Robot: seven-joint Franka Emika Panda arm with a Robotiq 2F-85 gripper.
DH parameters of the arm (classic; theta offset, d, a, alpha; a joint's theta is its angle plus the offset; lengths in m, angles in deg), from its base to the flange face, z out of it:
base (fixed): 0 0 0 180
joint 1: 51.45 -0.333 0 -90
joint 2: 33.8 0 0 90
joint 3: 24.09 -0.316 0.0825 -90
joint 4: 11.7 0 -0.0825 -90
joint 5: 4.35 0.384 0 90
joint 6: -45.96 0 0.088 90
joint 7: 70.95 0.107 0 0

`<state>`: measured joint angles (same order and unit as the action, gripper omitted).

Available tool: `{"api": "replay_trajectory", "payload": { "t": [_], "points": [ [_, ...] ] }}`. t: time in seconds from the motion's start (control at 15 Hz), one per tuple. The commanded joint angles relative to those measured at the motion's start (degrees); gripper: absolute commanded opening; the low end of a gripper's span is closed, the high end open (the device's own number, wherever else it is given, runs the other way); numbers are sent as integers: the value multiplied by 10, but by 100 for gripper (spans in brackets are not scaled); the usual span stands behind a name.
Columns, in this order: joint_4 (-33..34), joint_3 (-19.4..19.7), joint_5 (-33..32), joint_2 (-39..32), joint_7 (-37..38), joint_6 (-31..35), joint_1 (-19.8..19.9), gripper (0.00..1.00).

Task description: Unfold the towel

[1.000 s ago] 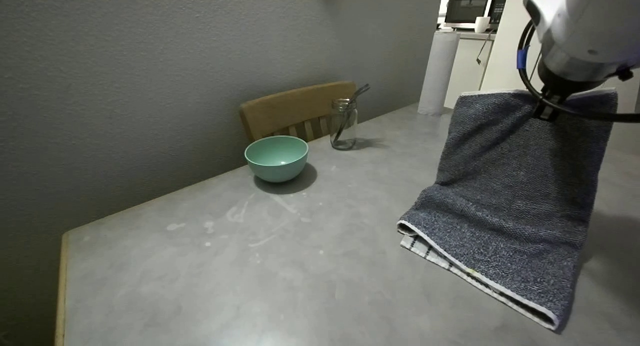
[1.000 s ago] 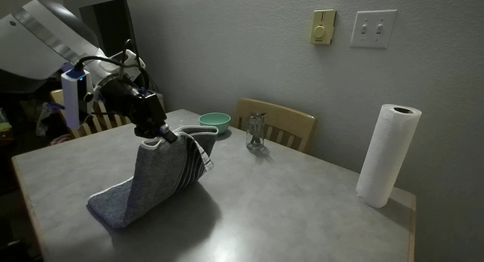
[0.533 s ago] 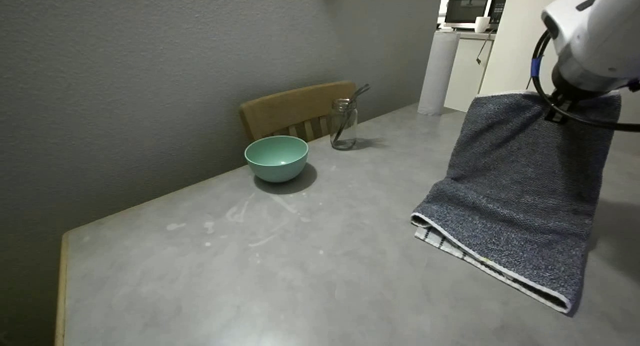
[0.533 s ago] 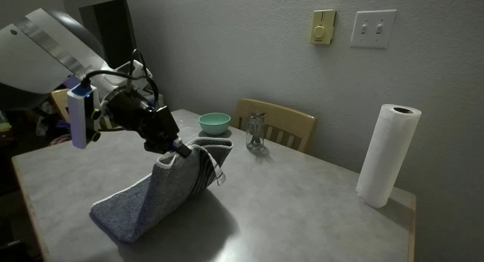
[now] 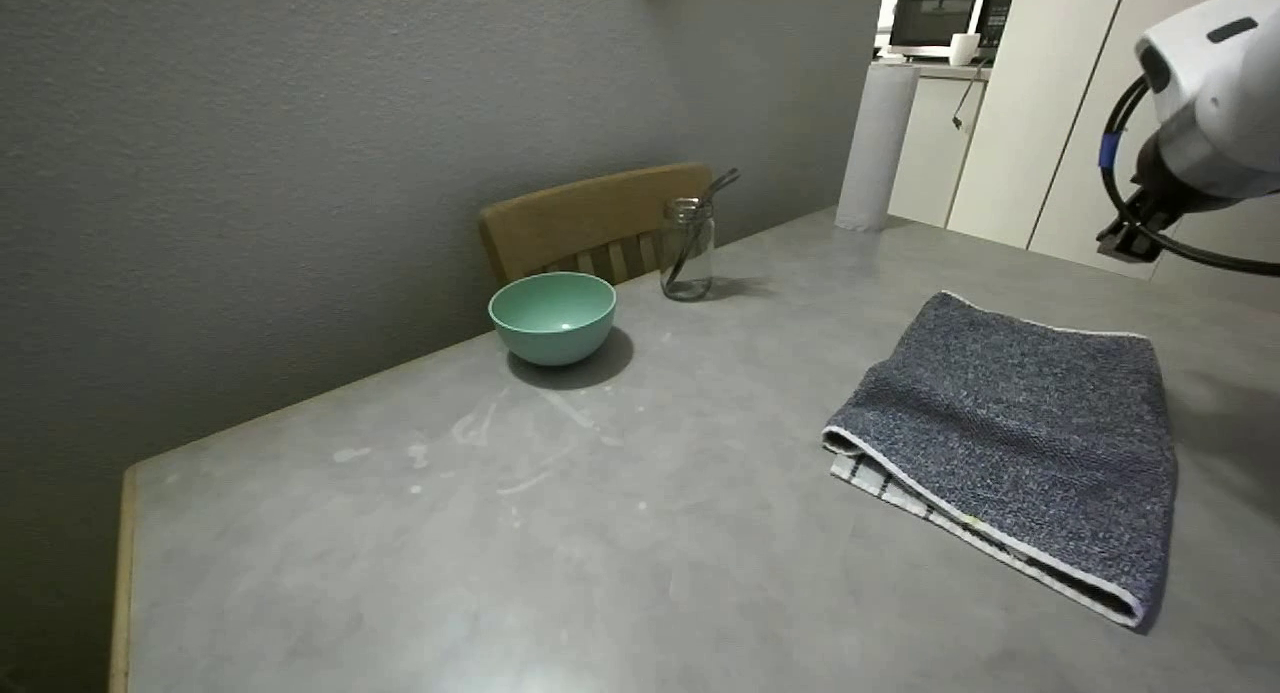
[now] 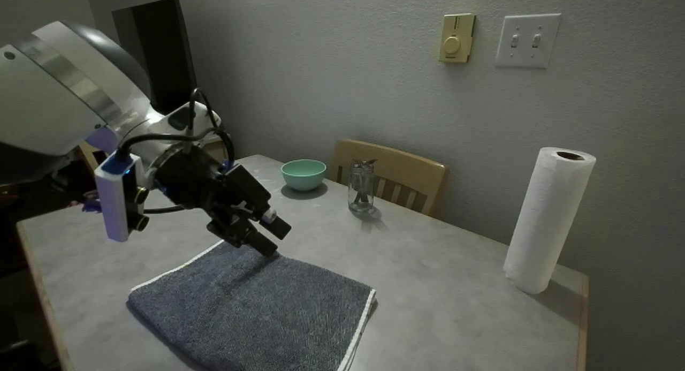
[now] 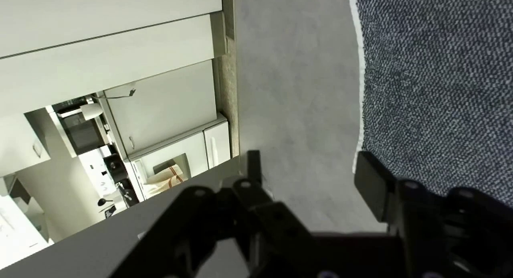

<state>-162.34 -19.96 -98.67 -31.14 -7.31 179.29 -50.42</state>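
The dark grey towel (image 5: 1020,443) lies spread low on the table, with thin white edging along its borders. In an exterior view its near end shows doubled layers, with a white strip crossed by dark lines poking out beneath. My gripper (image 6: 277,241) is open well above the far border of the towel (image 6: 257,312), its two fingers apart. In the wrist view, bare tabletop shows between the fingertips of the gripper (image 7: 308,155). One finger (image 7: 372,185) overlaps the white border of the towel (image 7: 433,81) from this angle; they do not touch.
A teal bowl (image 5: 553,318) and a glass jar (image 5: 687,250) holding dark straws stand along the wall side of the table (image 5: 600,573). A paper towel roll (image 6: 550,221) stands near a table corner. A wooden chair (image 6: 390,157) is pushed in behind the jar.
The gripper shifted right and lower with the towel hanging from it, then opened. The raised part of the towel dropped flat onto the table, and the gripper is now apart from it.
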Motion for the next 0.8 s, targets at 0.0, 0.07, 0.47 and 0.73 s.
{"api": "replay_trajectory", "payload": {
  "t": [0.0, 0.07, 0.47, 0.73],
  "points": [
    [-34, -24, 90, 28, -38, -10, -15, 92],
    [-44, -34, 153, 33, -64, -28, -30, 98],
    [-43, -115, 448, 98, -117, -218, -97, 100],
    [-31, -136, 509, 110, -113, -235, -103, 100]
  ]
}}
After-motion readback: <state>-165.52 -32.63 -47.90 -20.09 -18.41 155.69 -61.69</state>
